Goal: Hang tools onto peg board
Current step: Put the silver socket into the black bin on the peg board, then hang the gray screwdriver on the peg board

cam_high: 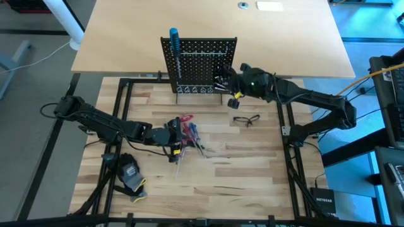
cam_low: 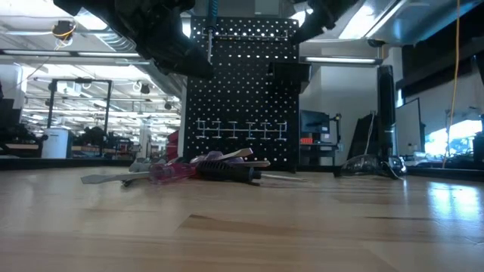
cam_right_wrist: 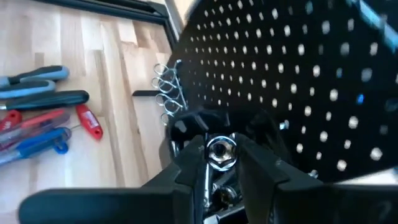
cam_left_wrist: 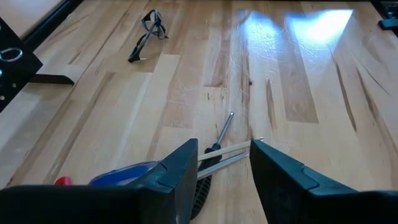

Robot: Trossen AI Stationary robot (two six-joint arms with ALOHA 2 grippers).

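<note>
The black peg board (cam_high: 201,60) stands upright at the table's far side, with a blue-handled screwdriver (cam_high: 173,39) at its top left and wire hooks (cam_right_wrist: 166,87) along its lower row. The other tools (cam_high: 188,130), with red, blue and black handles, lie in a heap on the table's middle left. My left gripper (cam_left_wrist: 224,168) hovers open just above that heap, touching nothing. My right gripper (cam_right_wrist: 219,163) is by the board's right side, close to a small black bin (cam_right_wrist: 199,121), shut on a silver bit (cam_right_wrist: 219,152). My right gripper pinches the silver bit (cam_right_wrist: 219,151) between its two fingers, the bit's round hollow end facing back toward the wrist. The fingers come from the table's right side, slanting down toward the peg board. The bit is lifted clear of the table.
Safety glasses (cam_high: 246,119) lie on the table to the right of the tool heap. A black-and-yellow glove (cam_high: 130,174) rests near the front left. Black frame rails (cam_high: 285,120) border the work area. Bare wood stretches in front of the heap.
</note>
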